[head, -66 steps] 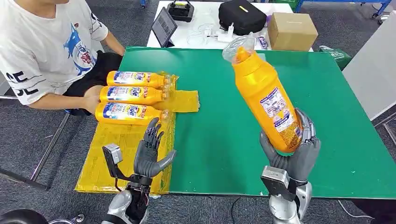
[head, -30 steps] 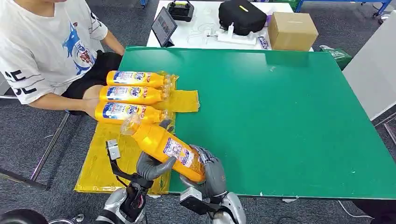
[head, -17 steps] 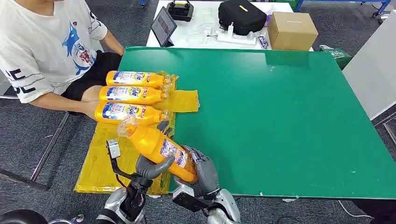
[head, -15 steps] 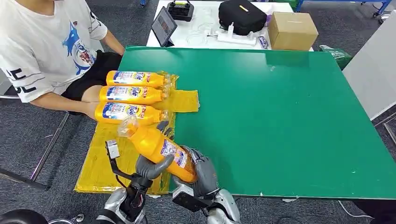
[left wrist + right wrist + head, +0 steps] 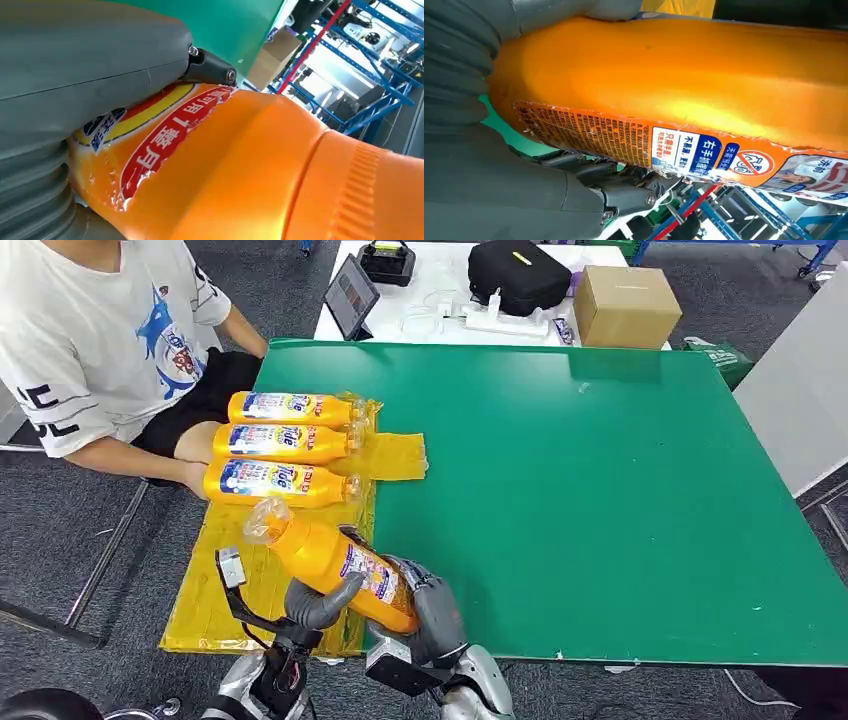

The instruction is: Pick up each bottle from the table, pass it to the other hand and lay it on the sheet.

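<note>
orange bottle (image 5: 330,560), yellow sheet (image 5: 235,580), green table (image 5: 600,490)

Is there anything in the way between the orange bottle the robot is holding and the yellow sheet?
Nothing visible blocks it. The held bottle hangs over the near part of the yellow sheet, gripped by the left hand and right hand. The three laid bottles lie at the far end, leaving bare sheet below.

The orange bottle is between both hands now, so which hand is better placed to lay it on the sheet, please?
Probably the left hand: it grips the bottle right beside the yellow sheet, while the right hand sits over the green table.
</note>
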{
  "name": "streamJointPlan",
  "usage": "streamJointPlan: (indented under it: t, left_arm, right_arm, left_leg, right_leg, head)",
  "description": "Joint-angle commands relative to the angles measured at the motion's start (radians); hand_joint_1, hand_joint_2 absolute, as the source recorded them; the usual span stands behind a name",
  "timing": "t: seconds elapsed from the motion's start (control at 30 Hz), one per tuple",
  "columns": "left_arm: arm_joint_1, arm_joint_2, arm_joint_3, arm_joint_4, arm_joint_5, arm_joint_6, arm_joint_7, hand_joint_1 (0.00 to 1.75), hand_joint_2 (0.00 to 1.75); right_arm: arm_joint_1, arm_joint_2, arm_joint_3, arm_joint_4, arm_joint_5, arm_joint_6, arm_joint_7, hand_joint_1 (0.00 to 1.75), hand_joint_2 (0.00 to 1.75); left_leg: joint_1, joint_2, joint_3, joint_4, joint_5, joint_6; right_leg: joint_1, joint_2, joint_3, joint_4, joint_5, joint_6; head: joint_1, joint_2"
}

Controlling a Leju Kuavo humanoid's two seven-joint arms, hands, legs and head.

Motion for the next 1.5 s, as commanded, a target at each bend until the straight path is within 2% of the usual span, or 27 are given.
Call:
streamJointPlan:
  t: [0.03,0.1,0.13,0.17,0.2,0.23,0.37,0.43,0.5,0.57,0.67,0.8,0.97,1.07,1.1,1.17,1.2,1.23,1.27,1.5]
  left_arm:
    - [-0.036,0.002,-0.044,-0.015,-0.001,-0.015,0.004,1.75,1.75]
    - [-0.032,-0.001,-0.042,-0.023,-0.001,-0.01,0.004,1.75,1.75]
    - [-0.028,-0.001,-0.043,-0.029,-0.002,-0.007,0.004,1.75,1.75]
    - [-0.024,-0.002,-0.041,-0.034,-0.003,-0.001,0.004,1.75,1.75]
    - [-0.021,0.0,-0.042,-0.039,-0.005,-0.001,0.004,1.75,1.75]
    - [-0.017,-0.001,-0.04,-0.045,-0.007,0.002,0.003,1.75,1.75]
    - [-0.01,-0.007,-0.006,-0.091,-0.121,0.113,-0.065,1.75,1.75]
    - [-0.023,-0.019,0.036,-0.133,-0.307,0.303,-0.149,1.75,1.75]
    - [-0.033,-0.023,0.064,-0.145,-0.353,0.356,-0.153,1.75,1.75]
    - [-0.048,-0.03,0.121,-0.151,-0.465,0.481,-0.193,1.75,1.75]
    - [-0.064,-0.034,0.199,-0.153,-0.566,0.58,-0.24,1.75,1.75]
    - [-0.054,-0.026,0.235,-0.191,-0.714,0.705,-0.288,1.75,1.75]
    - [-0.069,0.017,0.239,-0.138,-1.004,0.87,-0.245,1.75,1.75]
    - [-0.087,0.023,0.254,-0.094,-1.044,0.894,-0.251,1.75,1.75]
    - [-0.104,0.032,0.252,-0.046,-1.15,0.928,-0.202,1.75,1.75]
    - [-0.121,0.035,0.265,-0.002,-1.18,0.947,-0.205,1.75,1.75]
    - [-0.143,0.066,0.237,0.074,-1.364,1.001,-0.133,1.75,1.75]
    - [-0.148,0.073,0.235,0.098,-1.387,1.001,-0.13,1.75,1.75]
    - [-0.166,0.101,0.205,0.156,-1.512,1.005,-0.084,1.75,1.75]
    - [-0.171,0.101,0.208,0.178,-1.514,1.008,-0.086,1.75,1.75]
  right_arm:
    - [-0.021,-0.019,0.051,0.087,0.017,0.027,0.016,1.75,1.75]
    - [-0.023,-0.016,0.043,0.084,0.014,0.027,0.019,1.75,1.75]
    - [-0.026,-0.013,0.036,0.079,0.009,0.029,0.02,1.43,1.75]
    - [-0.026,-0.008,0.028,0.073,0.005,0.026,0.022,0.0,1.75]
    - [-0.026,-0.004,0.021,0.066,0.0,0.026,0.026,0.0,1.75]
    - [-0.027,0.0,0.014,0.055,-0.01,0.036,0.031,0.0,0.0]
    - [-0.009,-0.007,-0.027,-0.053,-0.091,0.125,0.048,0.0,0.0]
    - [0.021,-0.023,-0.058,-0.162,-0.164,0.187,0.042,0.0,0.0]
    - [0.037,-0.033,-0.071,-0.224,-0.185,0.205,0.047,0.0,0.0]
    - [0.061,-0.043,-0.098,-0.32,-0.236,0.236,0.039,0.0,0.0]
    - [0.09,-0.047,-0.141,-0.443,-0.277,0.242,0.029,0.0,0.0]
    - [0.122,-0.042,-0.185,-0.557,-0.301,0.205,0.0,0.0,0.0]
    - [0.141,-0.021,-0.225,-0.664,-0.351,0.133,-0.05,0.0,0.0]
    - [0.144,-0.023,-0.221,-0.697,-0.359,0.11,-0.05,0.0,0.0]
    - [0.14,-0.029,-0.206,-0.733,-0.383,0.064,-0.05,0.0,0.0]
    - [0.136,-0.037,-0.196,-0.745,-0.391,0.037,-0.05,0.0,0.0]
    - [0.133,-0.035,-0.195,-0.771,-0.403,0.009,-0.05,0.0,0.0]
    - [0.132,-0.038,-0.194,-0.772,-0.411,0.003,-0.05,0.0,0.0]
    - [0.131,-0.037,-0.2,-0.78,-0.422,-0.002,-0.05,0.0,0.0]
    - [0.131,-0.04,-0.204,-0.782,-0.427,0.001,-0.05,0.0,0.0]
  left_leg:
    - [0.0,-0.001,0.001,0.0,0.0,0.0]
    - [0.001,-0.001,0.004,0.0,-0.002,-0.001]
    - [0.001,-0.001,0.003,0.0,-0.001,0.0]
    - [0.002,-0.001,0.007,0.0,-0.003,-0.001]
    - [0.001,-0.001,0.003,0.0,-0.001,0.0]
    - [0.001,-0.001,0.003,0.0,-0.001,0.0]
    - [0.0,0.001,0.0,0.001,-0.001,0.0]
    - [0.0,-0.001,-0.001,0.001,-0.001,0.0]
    - [0.0,-0.002,-0.002,0.001,0.0,0.0]
    - [0.0,-0.002,-0.002,0.001,0.0,0.0]
    - [0.001,-0.001,0.001,0.002,-0.002,-0.001]
    - [0.001,-0.001,0.001,0.001,-0.001,0.0]
    - [0.001,-0.001,0.003,0.001,-0.002,-0.001]
    - [0.0,-0.001,0.0,0.0,0.0,0.0]
    - [0.0,0.0,0.003,0.0,-0.001,-0.001]
    - [0.0,0.0,0.001,0.0,0.0,-0.001]
    - [0.001,0.0,0.006,0.0,-0.002,-0.001]
    - [0.0,-0.001,0.003,-0.001,0.0,-0.001]
    - [0.0,-0.001,0.005,-0.002,0.0,-0.001]
    - [0.0,0.0,0.002,-0.001,0.0,-0.001]
  right_leg:
    - [0.001,-0.002,0.002,-0.001,-0.001,-0.001]
    - [0.001,-0.002,0.005,-0.001,-0.002,-0.001]
    - [0.001,-0.002,0.004,-0.001,-0.001,-0.001]
    - [0.002,-0.002,0.008,-0.001,-0.003,-0.002]
    - [0.001,-0.002,0.004,0.0,-0.001,-0.001]
    - [0.001,-0.002,0.003,0.0,-0.001,-0.001]
    - [0.001,0.0,0.001,0.0,-0.001,-0.001]
    - [0.0,-0.002,0.0,0.001,-0.001,-0.001]
    - [0.001,-0.003,-0.001,0.001,-0.001,-0.001]
    - [0.0,-0.002,-0.001,0.001,0.0,-0.001]
    - [0.001,-0.002,0.002,0.001,-0.002,-0.001]
    - [0.001,-0.002,0.002,0.001,-0.001,-0.001]
    - [0.001,-0.002,0.004,0.001,-0.002,-0.001]
    - [0.0,-0.001,0.001,0.0,-0.001,-0.001]
    - [0.001,-0.001,0.003,0.0,-0.001,-0.002]
    - [0.0,-0.001,0.002,0.0,0.0,-0.001]
    - [0.002,-0.001,0.006,0.0,-0.002,-0.003]
    - [0.0,-0.002,0.003,0.0,0.0,-0.002]
    - [0.001,-0.003,0.006,-0.001,-0.001,-0.002]
    - [0.001,-0.001,0.002,0.0,0.0,-0.001]
  head:
    - [0.0,0.0]
    - [0.0,0.0]
    - [0.0,0.0]
    - [0.0,0.0]
    - [0.0,0.0]
    - [0.0,0.0]
    - [0.001,0.0]
    - [0.0,0.0]
    - [0.001,0.0]
    - [0.0,0.0]
    - [0.0,0.0]
    - [0.0,0.0]
    - [0.0,0.0]
    - [0.0,0.0]
    - [0.0,0.0]
    - [0.0,0.0]
    - [0.0,0.0]
    - [0.0,0.0]
    - [0.0,0.0]
    - [0.0,0.0]
